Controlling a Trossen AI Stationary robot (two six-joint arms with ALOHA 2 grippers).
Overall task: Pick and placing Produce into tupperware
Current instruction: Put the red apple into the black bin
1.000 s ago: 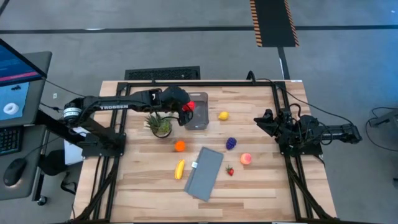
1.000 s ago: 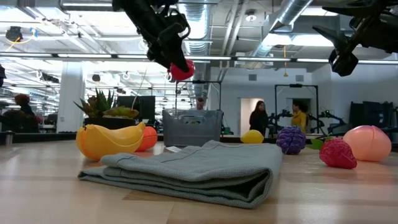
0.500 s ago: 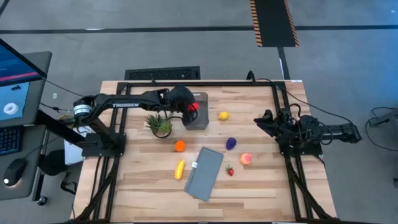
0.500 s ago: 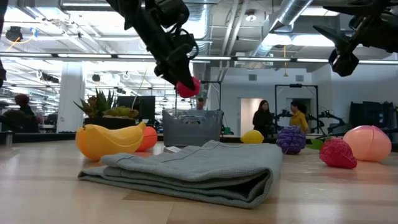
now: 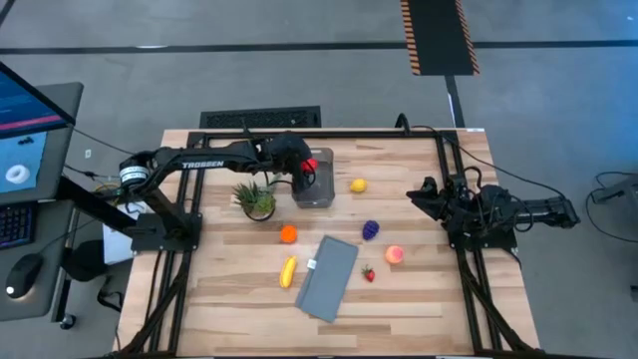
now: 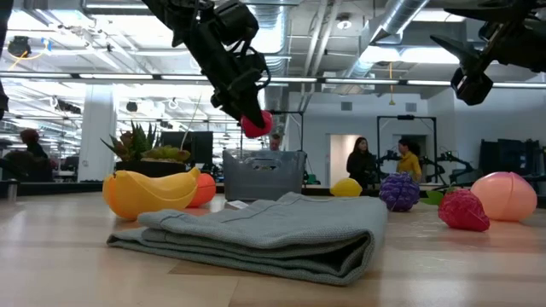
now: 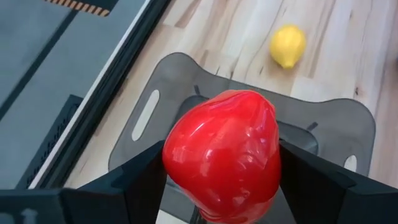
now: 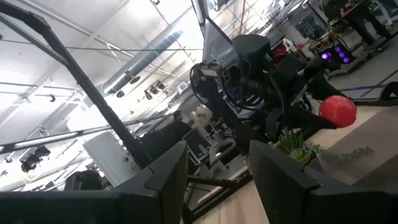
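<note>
The left gripper (image 5: 305, 168) has carried the red fruit (image 7: 222, 154) in from beside the pineapple plant (image 5: 256, 199) and now hangs over the tub (image 5: 317, 185) at the far side of the desk (image 5: 419, 289). A second ago the fruit sat just short of the tub's near wall; now the left wrist view looks down past it into the tub's grey floor, with the rim showing beyond it and to either side. In the low view the fruit (image 6: 256, 124) has also dropped a little and hangs above the tub (image 6: 264, 175) without touching it. The fingers (image 7: 323, 180) are still pinching the fruit from both sides.

That puts the carry stage close to done: the fruit looks lined up with the opening, so the next sensible move is probably a short descent and a release. The tub appears to hold nothing yet.

The rest of the produce has not moved. The lemon (image 5: 358, 184) lies just beside the tub, the grapes (image 5: 371, 230) and peach (image 5: 395, 254) nearer the right side, the strawberry (image 5: 368, 273) beside the grey folded cloth (image 5: 328, 277), and the orange (image 5: 288, 234) and banana (image 5: 288, 271) on the cloth's other side. All of these are left to collect.

The right gripper (image 5: 417, 193) waits off to the right edge of the desk, fingers spread and holding nothing.
</note>
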